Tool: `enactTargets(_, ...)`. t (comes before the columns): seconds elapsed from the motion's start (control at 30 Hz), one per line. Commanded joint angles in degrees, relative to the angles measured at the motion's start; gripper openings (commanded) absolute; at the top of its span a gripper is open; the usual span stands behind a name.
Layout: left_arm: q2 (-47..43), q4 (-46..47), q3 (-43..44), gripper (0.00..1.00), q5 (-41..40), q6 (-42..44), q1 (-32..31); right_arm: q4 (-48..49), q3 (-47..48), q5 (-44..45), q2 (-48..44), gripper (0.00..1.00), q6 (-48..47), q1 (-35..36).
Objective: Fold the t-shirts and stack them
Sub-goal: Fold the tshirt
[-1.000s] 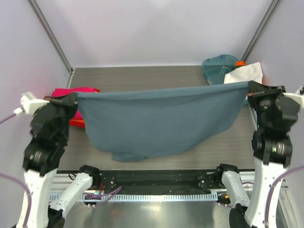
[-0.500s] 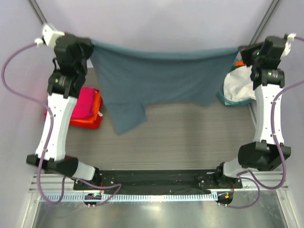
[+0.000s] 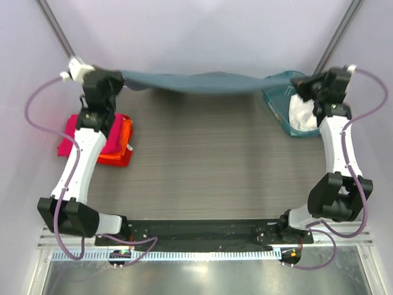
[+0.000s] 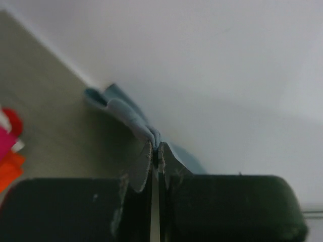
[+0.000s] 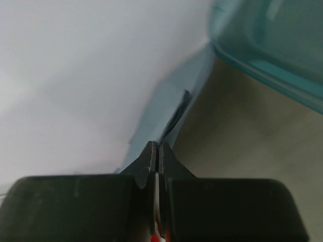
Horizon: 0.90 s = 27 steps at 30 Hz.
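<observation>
Slate blue-grey t-shirt (image 3: pixel 196 82) was stretched in a narrow band along the far edge of the table (image 3: pixel 209 153), with left gripper (image 3: pixel 121 78) and right gripper (image 3: pixel 305 84) each clamped on one end.

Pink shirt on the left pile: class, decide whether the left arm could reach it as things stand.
Probably not yet: the left hand is shut on the stretched blue-grey shirt, so it is busy. The pink shirt itself lies uncovered, close by that arm.

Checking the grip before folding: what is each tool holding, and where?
Both hold the blue-grey t-shirt: the left tool pinches one end, the right tool the opposite end, cloth stretched between them.
</observation>
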Motion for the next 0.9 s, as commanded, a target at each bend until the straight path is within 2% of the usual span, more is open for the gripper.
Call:
enactTargets(0.0, -7.90, 12.04, -15.46, 0.00, 0.70, -1.75, 0.20, 3.99, -13.70, -2.73, -5.07, 0.01, -1.27, -1.15)
enactTargets(0.13, -15.90, 16.98, -37.41, 0.00, 0.61, -5.09, 0.20, 6.09, -28.12, -2.21, -8.24, 0.01, -3.99, -1.59)
enactTargets(0.2, -19.95, 18.29, -43.69, 0.00, 0.70, -7.20, 0.20, 6.89, -35.24, -2.30, -8.68, 0.01, -5.66, -1.77)
enactTargets(0.23, -21.18, 18.65, -49.55, 0.01, 0.70, -7.91, 0.20, 7.85, -39.44, -2.03, -9.12, 0.01, -6.19, -1.77)
enactTargets(0.37, -28.99, 19.71, -61.19, 0.00, -0.09, -8.70, 0.20, 8.82, -48.24, 1.03, -10.96, 0.01, -8.74, -1.95)
enactTargets(0.43, -33.48, 15.59, -66.89, 0.00, 0.08, -9.05, 0.20, 8.65, -52.57, 2.89, -13.15, 0.01, -9.01, -2.12)
enactTargets(0.53, -42.96, 8.22, -70.95, 0.00, 0.18, -10.45, 0.19, 7.60, -57.58, 5.43, -18.51, 0.01, -8.14, -2.30)
enactTargets(0.6, -48.59, -0.45, -72.10, 0.00, -1.49, -11.34, 0.20, 5.93, -60.39, 8.84, -23.93, 0.01, -8.13, -2.30)
enactTargets(0.73, -67.71, -15.77, -73.16, 0.00, -4.22, -13.01, 0.20, -0.03, -62.86, 15.10, -32.56, 0.01, -9.27, -2.30)
enactTargets(0.8, -73.99, -23.83, -73.51, 0.00, -4.31, -15.81, 0.20, -2.93, -63.39, 16.94, -35.04, 0.01, -9.97, -2.30)
enactTargets(0.83, -80.11, -26.32, -74.04, 0.00, -4.22, -17.21, 0.11, -3.56, -63.65, 17.21, -37.05, 0.01, -9.98, -2.30)
enactTargets(0.87, -81.65, -28.87, -74.30, 0.00, -4.14, -20.01, 0.19, -4.00, -64.26, 17.30, -37.94, 0.01, -9.89, -2.30)
